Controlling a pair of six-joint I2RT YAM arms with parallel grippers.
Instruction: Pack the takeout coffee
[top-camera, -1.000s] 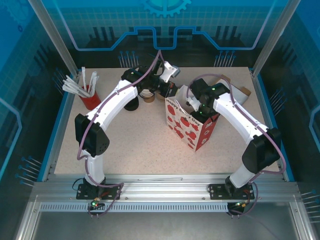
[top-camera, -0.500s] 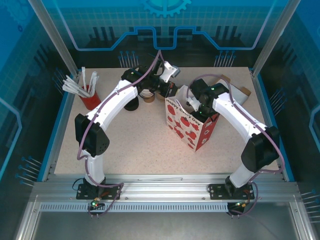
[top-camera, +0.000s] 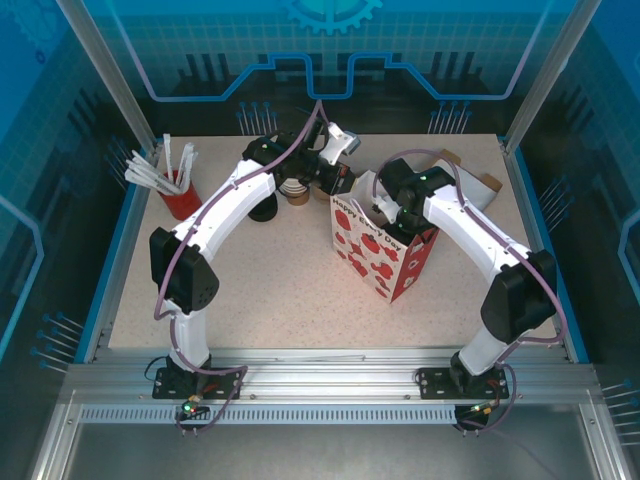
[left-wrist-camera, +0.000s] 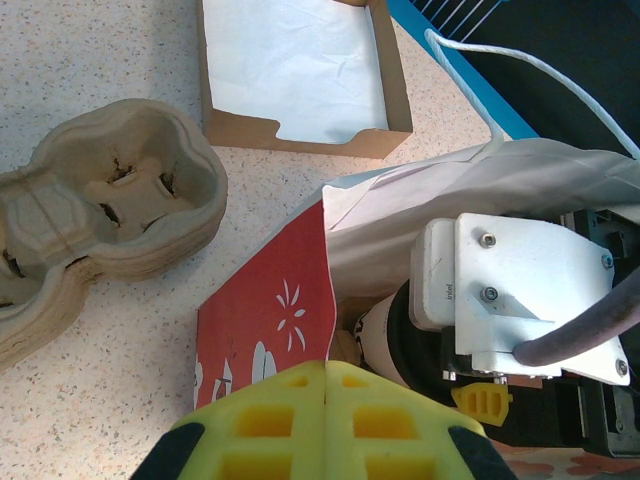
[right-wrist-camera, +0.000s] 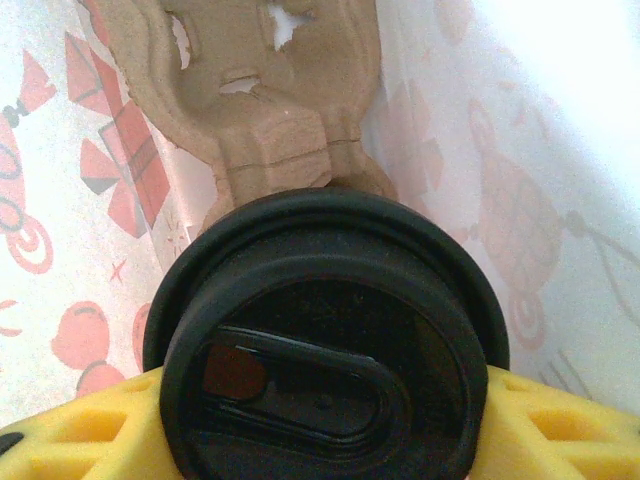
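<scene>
The takeout coffee (right-wrist-camera: 325, 340), seen from above as a round black lid, hangs inside the red-and-white paper bag (top-camera: 385, 255). My right gripper (right-wrist-camera: 320, 435) is shut on it, a yellow finger (right-wrist-camera: 80, 435) on each side. A brown cardboard cup carrier (right-wrist-camera: 260, 100) lies below it in the bag. In the left wrist view the cup's white side (left-wrist-camera: 380, 338) shows inside the bag mouth. My left gripper (left-wrist-camera: 328, 378) is shut on the top edge of the bag's red panel (left-wrist-camera: 270, 320), holding it at the upper left corner (top-camera: 338, 188).
A stack of cardboard carriers (left-wrist-camera: 100, 220) and an open brown box lined with white paper (left-wrist-camera: 295, 70) sit on the table behind the bag. A red cup of white stirrers (top-camera: 178, 195) stands at the back left. Paper cups (top-camera: 295, 190) stand under the left arm.
The right hand has stayed in place over the bag with the cup in its grip. The left arm and the bag stay as they were.
</scene>
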